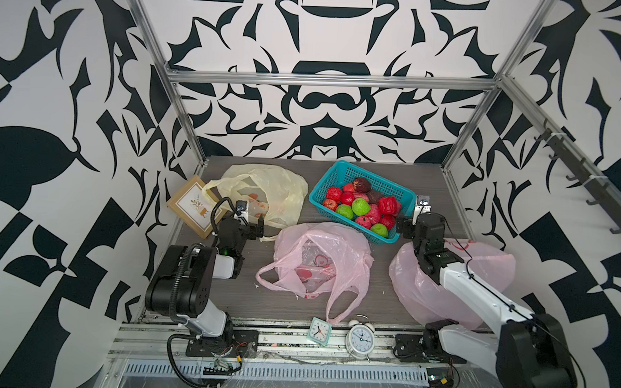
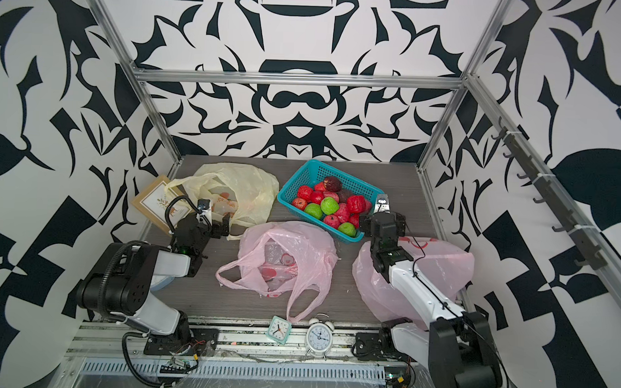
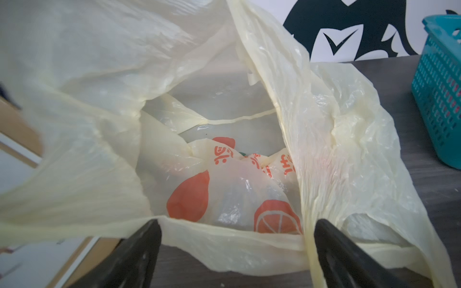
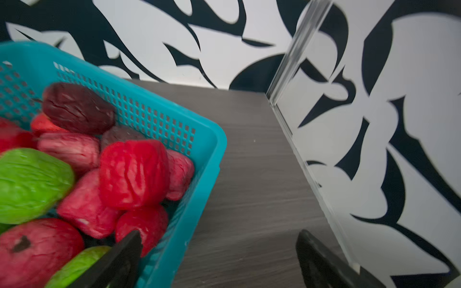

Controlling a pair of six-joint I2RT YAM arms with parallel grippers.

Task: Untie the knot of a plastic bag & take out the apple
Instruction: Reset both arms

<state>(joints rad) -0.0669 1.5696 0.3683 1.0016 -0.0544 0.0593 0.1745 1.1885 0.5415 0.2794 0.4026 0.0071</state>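
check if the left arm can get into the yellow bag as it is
Probably yes: the left tool stands open right at the mouth of the yellow bag, which gapes toward it with nothing between. Only crumpled printed plastic shows inside.

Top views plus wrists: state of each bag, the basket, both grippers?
Yellow bag, untied, mouth gaping.
Middle pink bag, untied, handles loose, mouth open.
Right pink bag, mouth hidden, cannot tell.
Basket, upright, full of apples.
Left gripper, open, at yellow bag's mouth.
Right gripper, open, empty, by basket's corner.
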